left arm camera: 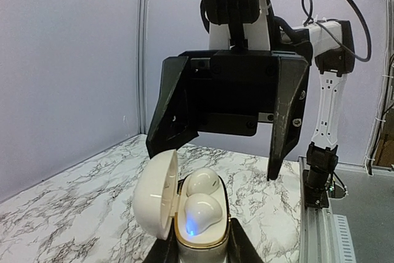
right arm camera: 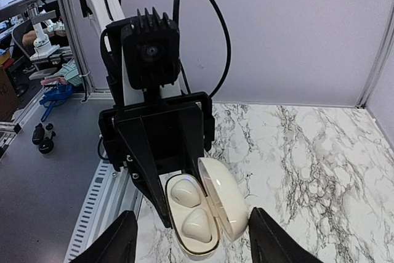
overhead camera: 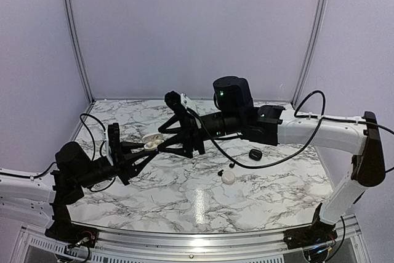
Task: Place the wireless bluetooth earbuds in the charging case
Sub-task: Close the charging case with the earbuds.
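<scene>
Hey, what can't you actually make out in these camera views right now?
Top external: what sits inside the white charging case; too small, and the arms crowd it.
Top external: black specks beside the white round object; too small to identify.
Left wrist: left fingers and the case's base, cut off by the bottom edge.
Right wrist: right fingers, lower parts cut off likewise.

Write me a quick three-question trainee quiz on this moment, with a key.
1. True or false: the white charging case in the left gripper has its lid shut.
2. How many white earbuds sit in that case? A) none B) one C) two
3. Fill in: the right gripper faces the case with its jaws ____.
Key: 1 false, the lid is swung open; 2 C; 3 open.
</scene>
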`<state>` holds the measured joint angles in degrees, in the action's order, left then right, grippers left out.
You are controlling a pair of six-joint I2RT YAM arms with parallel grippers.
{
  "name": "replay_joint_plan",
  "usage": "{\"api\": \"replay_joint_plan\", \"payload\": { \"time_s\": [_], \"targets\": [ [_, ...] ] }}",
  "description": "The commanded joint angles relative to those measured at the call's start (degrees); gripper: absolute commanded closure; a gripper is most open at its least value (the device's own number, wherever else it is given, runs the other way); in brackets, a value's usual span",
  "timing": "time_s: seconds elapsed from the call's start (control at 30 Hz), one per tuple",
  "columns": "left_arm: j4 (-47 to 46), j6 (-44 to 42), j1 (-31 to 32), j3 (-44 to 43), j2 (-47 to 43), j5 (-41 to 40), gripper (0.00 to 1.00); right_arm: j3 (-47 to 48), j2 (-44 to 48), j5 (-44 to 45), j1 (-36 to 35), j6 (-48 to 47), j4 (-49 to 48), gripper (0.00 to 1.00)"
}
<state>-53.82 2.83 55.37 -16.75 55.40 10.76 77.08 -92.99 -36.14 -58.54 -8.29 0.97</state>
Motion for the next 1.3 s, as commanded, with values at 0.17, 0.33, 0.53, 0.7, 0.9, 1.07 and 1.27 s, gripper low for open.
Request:
{"api": "replay_joint_plan", "payload": {
  "time_s": [0.17,0.33,0.53,0.7,0.9,1.07,1.27],
  "targets": [
    [-0.12,1.31,-0.43,-2.57,0.58,-1.83,1.0,4.28,-1.87,-5.73,-2.26,-5.13,6.11,0.55],
    [0.47,2.32,-0.94,-2.85,0.92,-2.77,1.0,4.66,-2.01,-4.91,-3.41,-6.88,8.69,0.6],
    [1.95,5.94,-2.14,-3.65,2.37,-5.87,1.0,0.92,1.14,-3.45,-0.65,-3.54,4.64,0.52],
    [7.54,12.8,-6.43,-6.37,5.18,-9.0,1.0,-3.68,5.35,-0.02,3.37,0.17,-0.4,0.47],
    [17.03,20.69,-14.74,-12.21,11.63,-8.68,0.97,-10.15,9.27,2.47,8.81,5.69,-7.0,0.44],
    [23.2,24.69,-20.91,-17.89,20.11,-2.5,0.95,-14.98,11.29,6.27,12.86,8.02,-7.39,0.42],
    [25.05,27.67,-26.33,-22.67,29.78,4.59,0.93,-19.49,12.96,10.12,17.73,11.78,-6.51,0.42]
  ]
}}
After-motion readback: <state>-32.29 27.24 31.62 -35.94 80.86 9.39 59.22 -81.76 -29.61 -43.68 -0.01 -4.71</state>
